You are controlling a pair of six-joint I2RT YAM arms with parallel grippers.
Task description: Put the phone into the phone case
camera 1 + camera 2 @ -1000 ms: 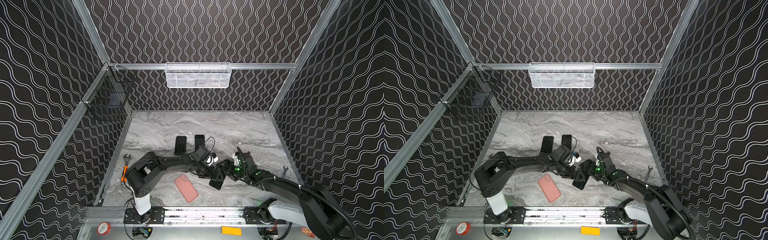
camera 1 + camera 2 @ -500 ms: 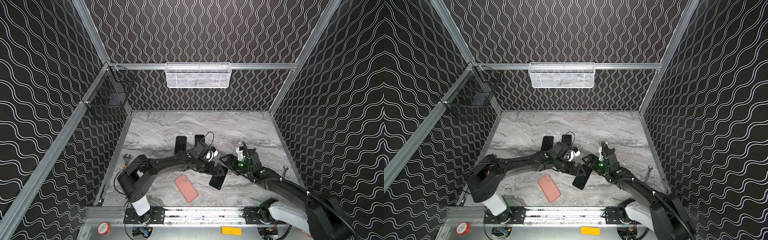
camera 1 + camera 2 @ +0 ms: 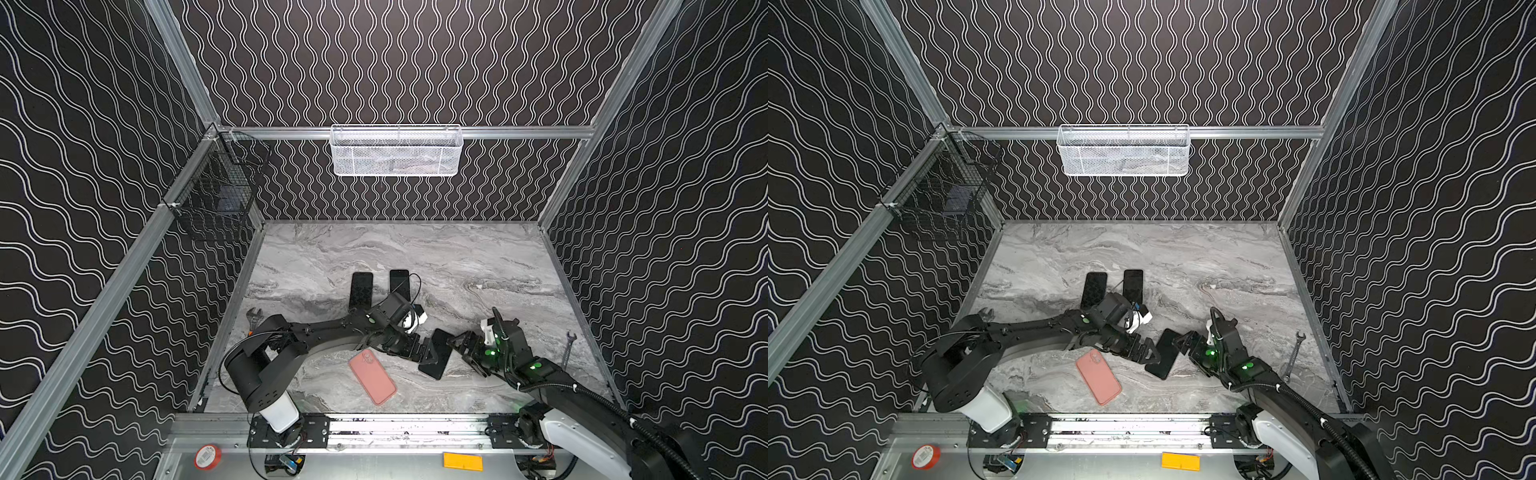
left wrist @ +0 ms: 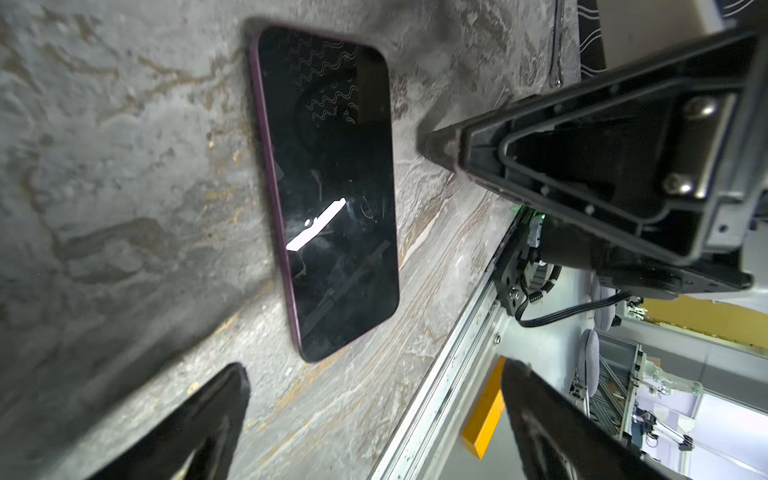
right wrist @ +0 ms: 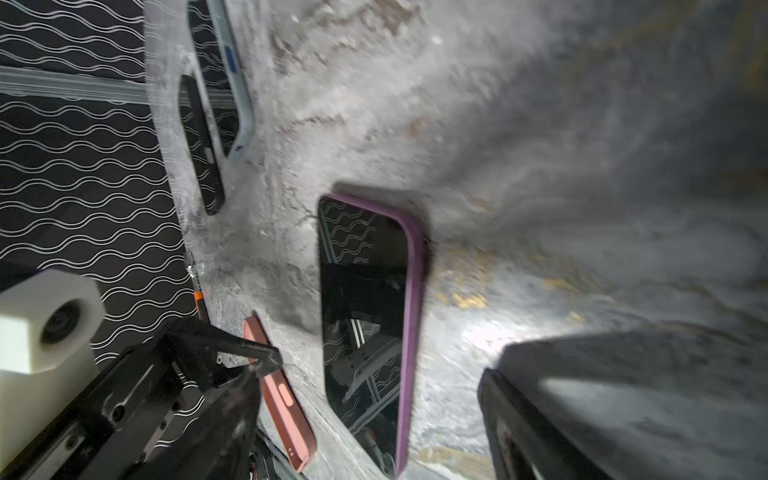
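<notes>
Phone (image 4: 332, 187) lies flat, screen-up, apparently uncased with a purple frame (image 5: 412, 316), left gripper (image 3: 428, 355) at its 9 o'clock, right gripper (image 3: 460, 348) at 3, both jaws spread, gripping nothing, probably flanking to press edges.

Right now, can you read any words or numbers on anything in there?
No text here can be read.
Red tape roll: its pale label has print, too small to read.
Yellow tag on the front frame: no letters visible.
Purple-framed phone: dark screen, only reflections.
Pink phone case: no writing shows.
</notes>
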